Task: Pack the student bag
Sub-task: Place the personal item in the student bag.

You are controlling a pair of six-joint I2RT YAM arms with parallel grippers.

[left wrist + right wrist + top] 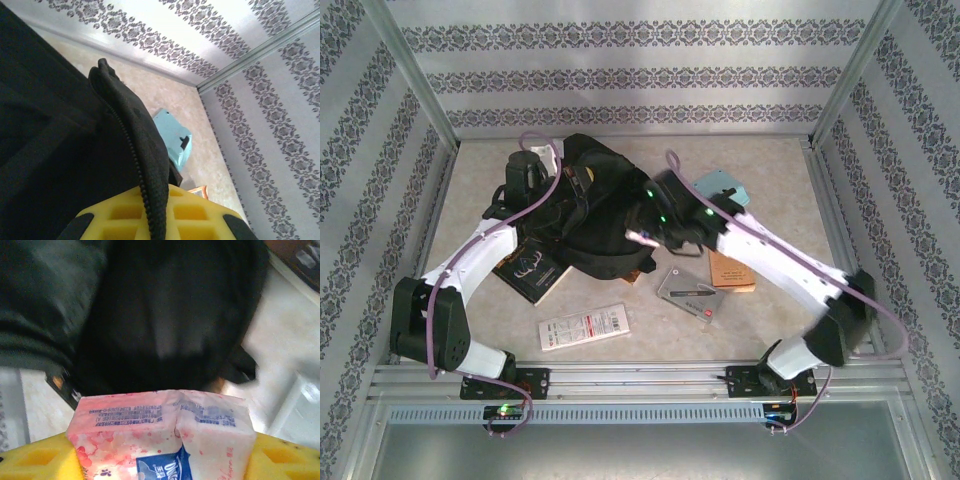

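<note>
The student bag (595, 205), black soft fabric, lies at the middle back of the table. My left gripper (532, 168) is at its left top and is shut on the bag's zipped edge (145, 165), which runs between the yellow fingers (200, 215). My right gripper (648, 228) is at the bag's right side, shut on a pink-and-white tissue pack (165, 425) with a blue label. The pack sits between the yellow fingers (40, 460), right in front of the dark bag (165, 315).
A light blue case (725, 187) lies right of the bag, also in the left wrist view (172, 135). An orange-brown booklet (732, 270), a grey card (687, 293) and a white-and-red pack (584, 326) lie in front. A dark book (530, 268) is under the left arm.
</note>
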